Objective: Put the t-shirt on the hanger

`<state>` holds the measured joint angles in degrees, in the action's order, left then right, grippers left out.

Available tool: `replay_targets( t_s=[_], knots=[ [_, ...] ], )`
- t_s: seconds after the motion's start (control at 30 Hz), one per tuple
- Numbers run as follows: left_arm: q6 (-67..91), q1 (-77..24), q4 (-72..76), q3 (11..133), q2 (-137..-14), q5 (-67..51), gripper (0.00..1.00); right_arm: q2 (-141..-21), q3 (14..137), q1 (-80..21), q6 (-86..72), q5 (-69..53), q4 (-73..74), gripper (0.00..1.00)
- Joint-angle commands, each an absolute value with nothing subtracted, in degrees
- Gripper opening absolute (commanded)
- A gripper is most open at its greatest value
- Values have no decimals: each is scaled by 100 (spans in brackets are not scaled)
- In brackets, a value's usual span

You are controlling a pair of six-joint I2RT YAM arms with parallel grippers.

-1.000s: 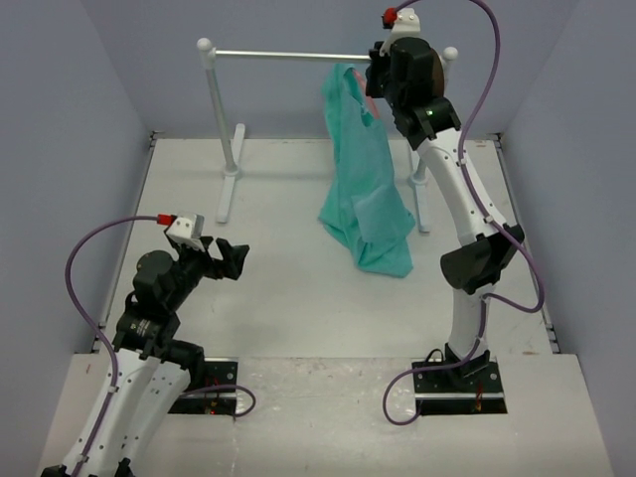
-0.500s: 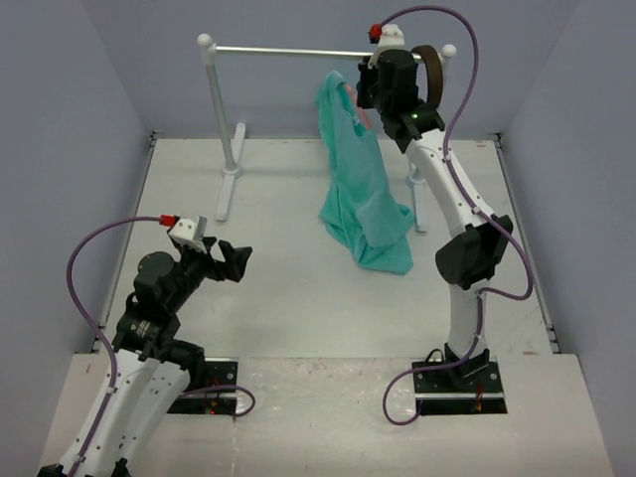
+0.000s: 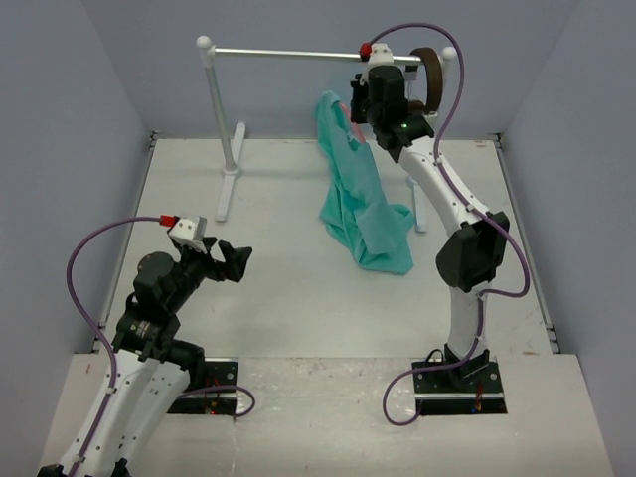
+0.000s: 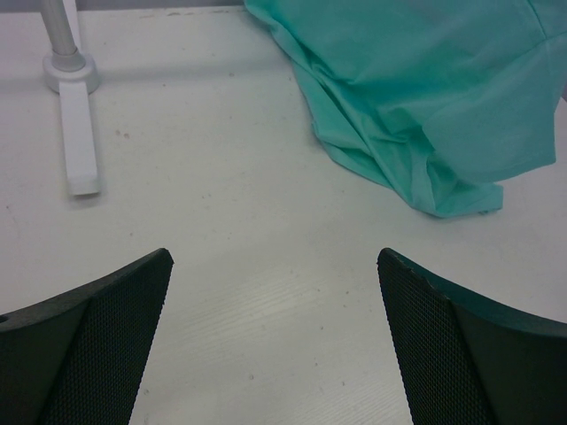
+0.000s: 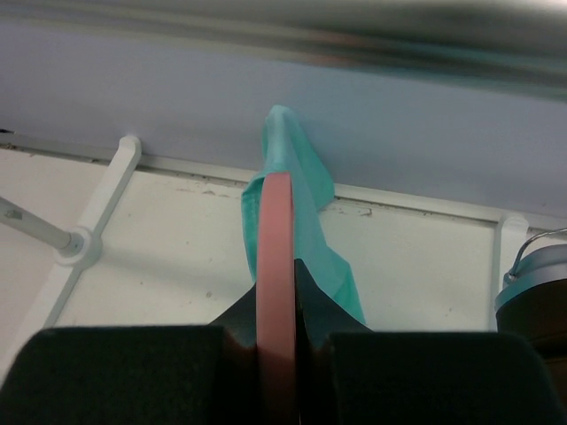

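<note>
White arms (image 3: pixel 447 194), black joints (image 3: pixel 467 260) (purple cables (image 3: pixel 70 266))

Clothes rail (image 3: pixel 288 53), headphones (image 3: pixel 431 72), white table (image 3: pixel 298 308)

A robotics lab cell; plain grey walls (image 3: pixel 70 119) enclose a white table (image 3: pixel 298 288) and rail (image 3: pixel 288 53).

- The rail (image 5: pixel 354 40) is smearing into a blurred grey band across the top of the right wrist view.
- The hanger (image 5: pixel 275 266) is showing there only as an edge-on pink strip. Its lower end is disappearing between the pads of the right gripper (image 5: pixel 276 323).
- The headphones (image 5: pixel 532 297) are running off the right edge.
- In the left wrist view, the t-shirt (image 4: pixel 425 97) is spilling past the top and right edges.
- The bottom edge is cutting off the left gripper (image 4: pixel 275 261).
</note>
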<state>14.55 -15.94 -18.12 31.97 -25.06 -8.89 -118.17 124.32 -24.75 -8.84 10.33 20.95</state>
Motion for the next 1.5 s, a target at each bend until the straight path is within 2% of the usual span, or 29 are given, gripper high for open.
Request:
replay_targets(
  t_s=[0.0,0.23,0.37,0.53,0.7,1.47],
  knots=[
    [1477,-1635,-1714,3226,-2479,-958,100,-10874,11954,-2461,-756,643,1174,0],
    [1485,-1635,-1705,3209,-2346,-949,100,-10482,11696,-2199,-573,-175,1050,0],
    [1485,-1737,-1705,3200,-2294,-932,100,-10397,11695,-2172,-518,-167,931,0],
    [1485,-1879,-1719,3199,-2314,-918,100,-11020,12928,-2120,-461,-64,1464,0],
    [1494,-1994,-1731,3208,-2287,-877,100,-11530,13512,-2073,-495,-9,1676,0],
    [1501,-2180,-1749,3208,-2250,-853,100,-12269,14115,-2021,-580,448,1558,0]
  ],
)
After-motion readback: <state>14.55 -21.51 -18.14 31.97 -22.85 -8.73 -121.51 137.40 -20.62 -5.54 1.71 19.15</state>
